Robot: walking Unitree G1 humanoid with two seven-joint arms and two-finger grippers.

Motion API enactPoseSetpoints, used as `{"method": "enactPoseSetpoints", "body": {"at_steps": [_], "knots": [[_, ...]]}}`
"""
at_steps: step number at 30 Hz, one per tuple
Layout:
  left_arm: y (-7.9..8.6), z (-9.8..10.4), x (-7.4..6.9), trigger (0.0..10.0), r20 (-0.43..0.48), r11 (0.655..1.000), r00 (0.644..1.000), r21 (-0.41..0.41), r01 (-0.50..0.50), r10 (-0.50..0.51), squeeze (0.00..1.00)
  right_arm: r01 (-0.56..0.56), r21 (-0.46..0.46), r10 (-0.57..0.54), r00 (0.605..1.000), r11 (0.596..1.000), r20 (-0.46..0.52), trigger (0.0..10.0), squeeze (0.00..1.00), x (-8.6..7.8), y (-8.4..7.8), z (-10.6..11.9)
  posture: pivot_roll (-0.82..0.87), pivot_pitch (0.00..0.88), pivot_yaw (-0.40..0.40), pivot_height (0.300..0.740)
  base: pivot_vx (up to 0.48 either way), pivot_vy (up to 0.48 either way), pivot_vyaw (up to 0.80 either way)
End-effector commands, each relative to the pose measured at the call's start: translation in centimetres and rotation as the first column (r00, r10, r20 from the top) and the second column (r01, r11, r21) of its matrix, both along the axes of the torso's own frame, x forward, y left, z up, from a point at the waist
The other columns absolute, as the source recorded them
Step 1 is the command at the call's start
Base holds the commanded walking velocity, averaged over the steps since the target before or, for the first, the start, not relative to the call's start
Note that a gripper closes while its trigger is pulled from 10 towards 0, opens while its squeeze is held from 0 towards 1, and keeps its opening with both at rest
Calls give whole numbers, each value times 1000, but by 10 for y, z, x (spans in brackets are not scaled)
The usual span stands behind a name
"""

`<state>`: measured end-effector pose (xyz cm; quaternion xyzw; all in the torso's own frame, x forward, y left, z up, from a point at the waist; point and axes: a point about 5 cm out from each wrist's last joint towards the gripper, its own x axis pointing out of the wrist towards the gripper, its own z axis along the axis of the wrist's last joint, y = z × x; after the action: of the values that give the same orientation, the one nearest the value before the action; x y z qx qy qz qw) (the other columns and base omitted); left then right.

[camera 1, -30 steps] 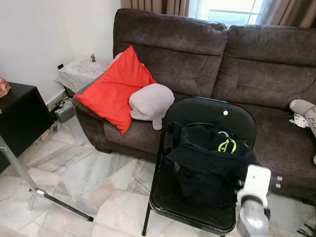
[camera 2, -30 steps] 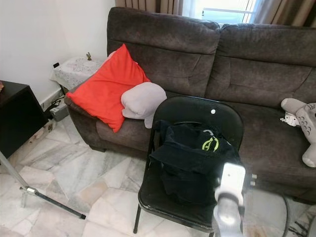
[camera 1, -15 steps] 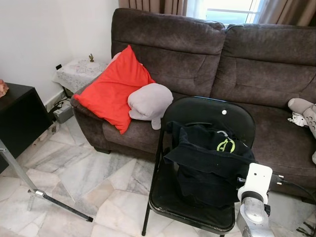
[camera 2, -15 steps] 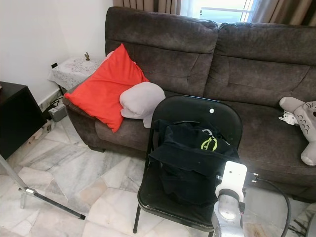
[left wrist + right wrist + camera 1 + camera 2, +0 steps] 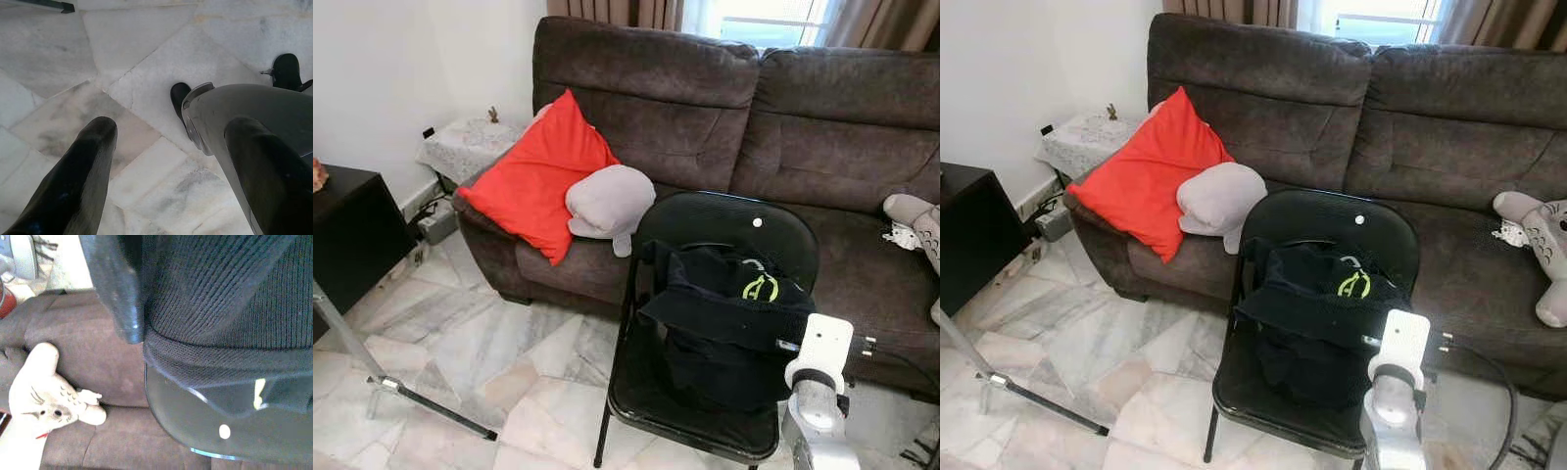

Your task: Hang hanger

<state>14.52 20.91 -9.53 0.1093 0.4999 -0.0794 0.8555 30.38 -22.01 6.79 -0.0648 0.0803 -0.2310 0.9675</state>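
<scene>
A black garment with a small green logo lies bunched on the seat of a black folding chair in front of the sofa. A thin pale grey curve, perhaps a hanger's hook, shows above its collar. My right gripper is raised at the garment's right edge. In the right wrist view the black knit is pressed close to the camera, with the chair back beyond it. My left gripper hangs open over the marble floor beside my own leg.
A dark brown sofa stands behind the chair with a red cushion, a grey pillow and a white plush toy. A black cabinet and a metal stand leg are at the left, with marble floor between.
My right arm has lifted slightly and come closer to the garment's right edge. The garment and chair have not moved.
</scene>
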Motion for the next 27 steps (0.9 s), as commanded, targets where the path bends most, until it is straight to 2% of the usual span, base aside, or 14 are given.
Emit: {"method": "enactPoseSetpoints", "body": {"at_steps": [1,7,14,18,27], "knots": [[1,-2,-5,10000,-21,1000,1000,17,18,-18,0,0,-12,0,1000,1000,23,0,0,4,0,6,45,0,6,740,0,0,0],[1,-2,-5,10000,-20,1000,1000,17,19,-19,0,-13,-38,15,998,999,54,0,0,10,3,17,46,0,6,740,0,0,0],[1,-2,-5,10000,-20,1000,1000,17,20,-19,0,-95,-191,127,979,977,160,0,0,25,19,56,43,0,7,740,0,0,0],[1,-2,-5,10000,-21,1000,1000,17,19,-19,0,-107,-225,154,967,968,203,0,0,28,24,70,43,0,7,740,0,0,0],[1,-2,-5,10000,-22,1000,1000,15,19,-19,0,-113,-220,169,952,969,256,0,0,29,27,91,39,0,7,740,0,0,0]]}}
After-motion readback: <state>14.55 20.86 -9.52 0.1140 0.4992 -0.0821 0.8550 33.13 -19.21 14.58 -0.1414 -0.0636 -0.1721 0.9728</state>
